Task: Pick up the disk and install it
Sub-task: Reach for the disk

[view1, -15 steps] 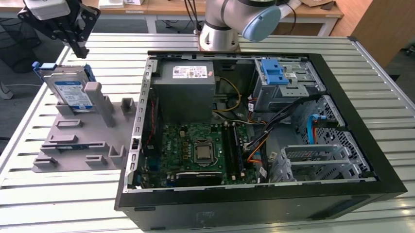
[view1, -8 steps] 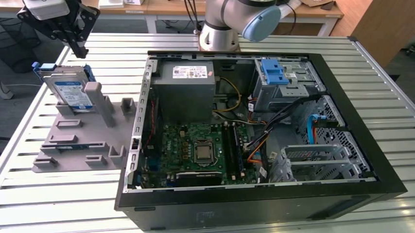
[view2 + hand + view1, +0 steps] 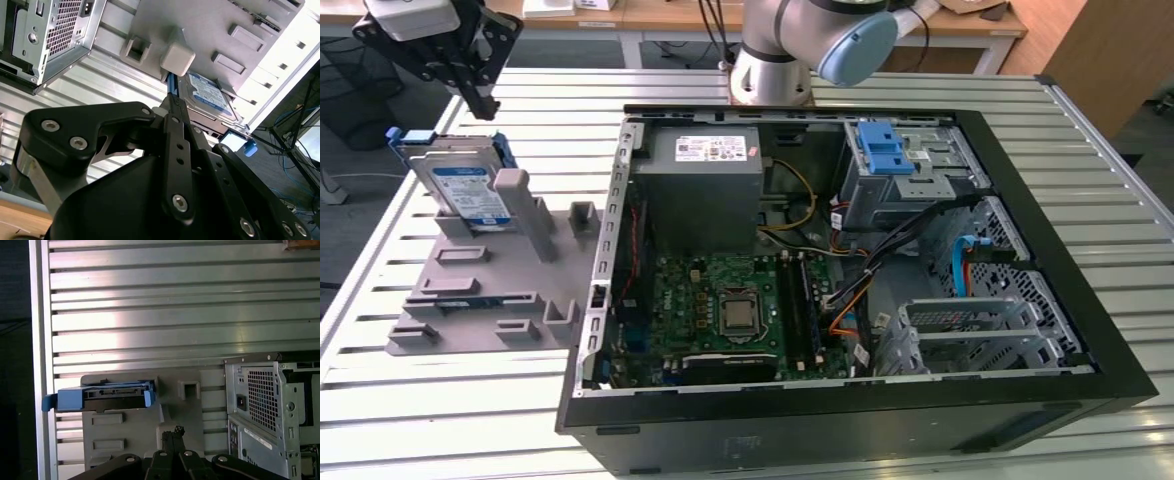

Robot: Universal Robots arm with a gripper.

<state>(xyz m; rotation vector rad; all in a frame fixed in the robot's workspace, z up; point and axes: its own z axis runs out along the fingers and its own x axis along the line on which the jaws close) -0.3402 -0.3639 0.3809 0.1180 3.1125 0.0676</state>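
One disk (image 3: 467, 190), upright in its stand

Far left in the exterior view: single silver drive, blue-and-white label, blue carrier frame, set on edge in one grey slotted stand (image 3: 480, 300) on the slatted table (image 3: 440, 420). Just above, not touching: one gripper (image 3: 488, 108), fingers together, holding nothing. Right: one open computer case (image 3: 854, 400).

1. The disk (image 3: 464, 185), at nine o'clock of the computer case (image 3: 854, 430) in the exterior view: bare silver metal, glossy paper label, smooth bright blue plastic carrier.
2. The holder (image 3: 480, 300) under it: matt grey plastic.
3. The table (image 3: 440, 410): ribbed metal slats with a brushed sheen.
4. Computer case: matt black shell, bare perforated sheet metal inside.
5. The gripper (image 3: 172, 432): matt black links, shiny screw heads.
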